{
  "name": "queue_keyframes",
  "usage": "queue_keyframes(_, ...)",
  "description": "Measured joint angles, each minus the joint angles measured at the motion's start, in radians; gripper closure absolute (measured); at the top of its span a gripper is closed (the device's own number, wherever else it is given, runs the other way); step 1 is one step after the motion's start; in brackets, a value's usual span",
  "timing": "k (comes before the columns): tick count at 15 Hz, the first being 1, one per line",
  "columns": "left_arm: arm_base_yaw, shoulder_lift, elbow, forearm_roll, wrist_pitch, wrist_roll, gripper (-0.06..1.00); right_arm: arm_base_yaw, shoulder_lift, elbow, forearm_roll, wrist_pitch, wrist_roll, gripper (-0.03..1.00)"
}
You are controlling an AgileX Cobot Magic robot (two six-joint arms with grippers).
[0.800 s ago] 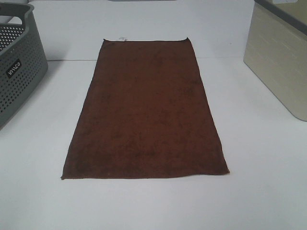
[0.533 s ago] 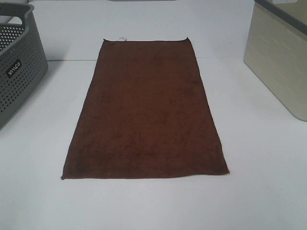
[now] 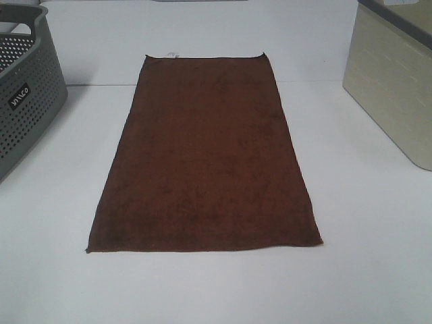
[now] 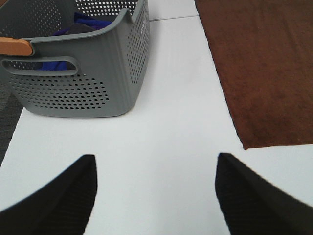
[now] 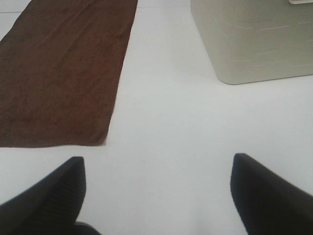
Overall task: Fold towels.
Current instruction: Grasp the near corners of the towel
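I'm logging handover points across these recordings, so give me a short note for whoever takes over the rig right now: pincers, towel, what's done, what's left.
Left pincer: open, empty, above bare table, short of the towel's near left corner, with the grey basket on its outer side.
Right pincer: open, empty, short of the near right corner, with the beige bin on its outer side.
The towel lies flat and unfolded between basket and bin, its white tag on the far short edge. Neither pincer touches it.
Done: nothing folded.
Left: the whole fold.
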Motion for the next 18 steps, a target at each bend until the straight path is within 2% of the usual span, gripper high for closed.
queue_keyframes(18,0.0,0.0,0.0,0.0,0.0,0.0,0.29,0.0,0.0,0.0,0.0,0.0,0.0,0.2)
